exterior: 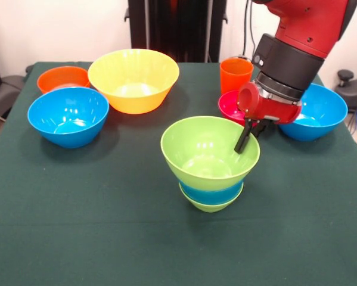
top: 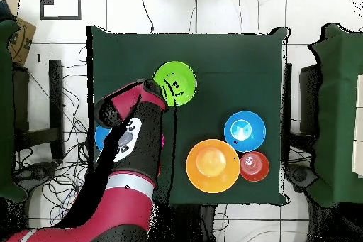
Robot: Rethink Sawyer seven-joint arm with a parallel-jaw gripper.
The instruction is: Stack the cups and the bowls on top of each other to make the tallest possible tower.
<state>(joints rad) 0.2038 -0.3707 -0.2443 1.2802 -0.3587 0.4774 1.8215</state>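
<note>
Front view: I see the claw [exterior: 245, 141] at the 3 o'clock rim of the tower [exterior: 210, 164], lime bowl over blue over green, mid-tabletop [exterior: 106, 226]. Claw's grip: cannot tell. Overhead view: tower [top: 175, 83] at 12 o'clock; yellow bowl [top: 212, 165] at 5 o'clock.

Green-clothed table [exterior: 106, 238] with bowls [exterior: 133, 79]

A stack of glossy plastic bowls [exterior: 210, 164] stands near the middle of the dark green cloth-covered table [exterior: 106, 226]: a large lime green bowl on top, a blue band beneath, a small green bowl at the bottom. The red and black arm's gripper [exterior: 245, 138] reaches over the top bowl's rim, its dark tip inside. Behind sit a large yellow bowl [exterior: 133, 80], a blue bowl [exterior: 68, 116], an orange bowl [exterior: 62, 78], an orange tumbler [exterior: 235, 74], a red-pink bowl [exterior: 230, 106] and another blue bowl [exterior: 319, 111].
</note>
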